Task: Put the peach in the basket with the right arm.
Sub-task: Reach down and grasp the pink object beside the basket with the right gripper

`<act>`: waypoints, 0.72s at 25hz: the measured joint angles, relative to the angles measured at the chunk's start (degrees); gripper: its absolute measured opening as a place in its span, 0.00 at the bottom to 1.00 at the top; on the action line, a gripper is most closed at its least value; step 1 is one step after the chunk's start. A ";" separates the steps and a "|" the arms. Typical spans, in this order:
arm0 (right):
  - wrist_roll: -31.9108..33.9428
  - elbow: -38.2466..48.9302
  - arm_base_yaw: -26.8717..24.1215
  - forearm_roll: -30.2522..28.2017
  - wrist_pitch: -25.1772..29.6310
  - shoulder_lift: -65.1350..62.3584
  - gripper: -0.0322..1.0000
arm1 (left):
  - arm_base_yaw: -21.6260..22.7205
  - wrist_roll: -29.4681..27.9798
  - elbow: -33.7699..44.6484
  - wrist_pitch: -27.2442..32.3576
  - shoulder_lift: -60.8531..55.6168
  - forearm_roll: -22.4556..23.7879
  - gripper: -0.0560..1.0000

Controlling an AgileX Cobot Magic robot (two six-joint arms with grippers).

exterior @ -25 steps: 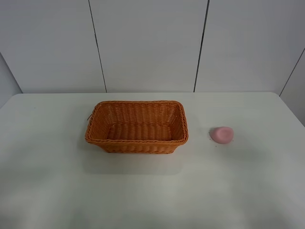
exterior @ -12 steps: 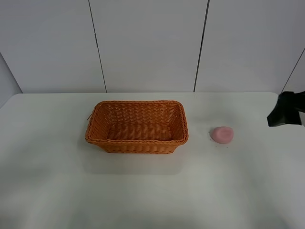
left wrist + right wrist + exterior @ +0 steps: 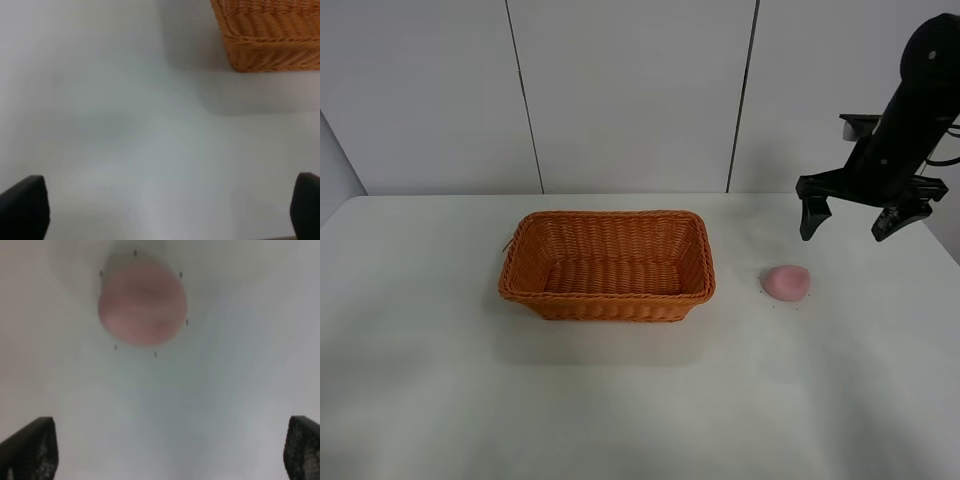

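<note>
The pale pink peach (image 3: 787,282) lies on the white table (image 3: 640,400), to the right of the orange-brown wicker basket (image 3: 607,264). The basket holds nothing. My right gripper (image 3: 848,225) hangs open in the air above and to the right of the peach, fingers pointing down, on the black right arm (image 3: 910,110). In the right wrist view the blurred peach (image 3: 143,305) sits ahead of the open right gripper (image 3: 170,450). The left gripper (image 3: 160,210) is open over bare table, with a corner of the basket (image 3: 270,35) ahead; it is out of the exterior view.
White wall panels (image 3: 630,90) with dark seams stand behind the table's far edge. Small dark specks (image 3: 155,354) ring the peach on the tabletop. Bare table lies in front of the basket and peach.
The right arm has swung in from the right edge and now hangs above and to the right of the peach with its fingers spread. Peach and basket have not moved.
</note>
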 joint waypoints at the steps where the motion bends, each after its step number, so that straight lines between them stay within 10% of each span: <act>1: -0.05 -1.72 0.00 0.05 0.31 1.89 0.70 | 0.00 0.00 0.00 0.00 0.00 0.00 0.99; 18: -1.28 -7.44 1.48 1.73 -3.88 16.80 0.70 | 0.00 0.00 0.00 0.00 0.00 0.00 0.99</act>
